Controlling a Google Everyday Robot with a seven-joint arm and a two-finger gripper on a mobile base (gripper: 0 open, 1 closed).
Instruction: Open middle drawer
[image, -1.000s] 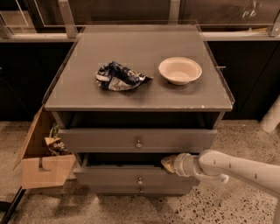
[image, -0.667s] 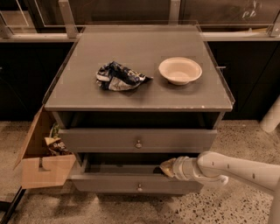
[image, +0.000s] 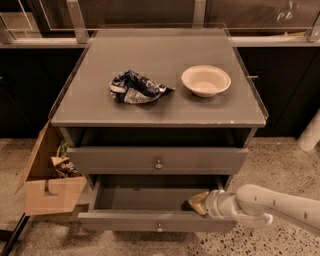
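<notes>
The middle drawer (image: 125, 221) is a wide, shallow grey drawer with a small round metal knob (image: 159, 228). It stands pulled out toward me, and its bare grey interior (image: 145, 197) shows. My gripper (image: 194, 204) reaches in from the right on a white arm (image: 270, 206). It sits inside the drawer at its right end, just behind the front panel. Above it is another grey drawer front (image: 200, 160) with its own knob (image: 158, 164), and a dark gap lies over that.
On the cabinet top (image: 160, 55) lie a crumpled dark blue chip bag (image: 136, 87) and a cream bowl (image: 205, 80). An open cardboard box (image: 47, 192) with litter stands on the floor at the left. A white post (image: 310, 132) is at the right.
The middle drawer has slid further out toward me, showing more of its interior. My gripper has moved forward with it.
</notes>
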